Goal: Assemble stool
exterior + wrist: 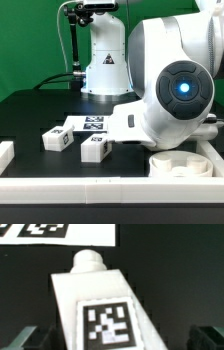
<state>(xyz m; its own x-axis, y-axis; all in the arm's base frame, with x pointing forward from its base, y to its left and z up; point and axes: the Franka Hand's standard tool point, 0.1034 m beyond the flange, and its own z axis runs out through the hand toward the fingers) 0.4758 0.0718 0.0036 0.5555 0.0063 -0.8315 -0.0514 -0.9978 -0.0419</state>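
Tool (pixel 118 336) jaws wide astride leg (pixel 95 291), tag twd cam.

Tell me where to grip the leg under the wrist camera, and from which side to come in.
Grip the leg across its blocky body, on the two long flat sides beside the tag, not the rounded peg, which is narrow and curved. Come from the tagged face: the fingers stand open either side of it.
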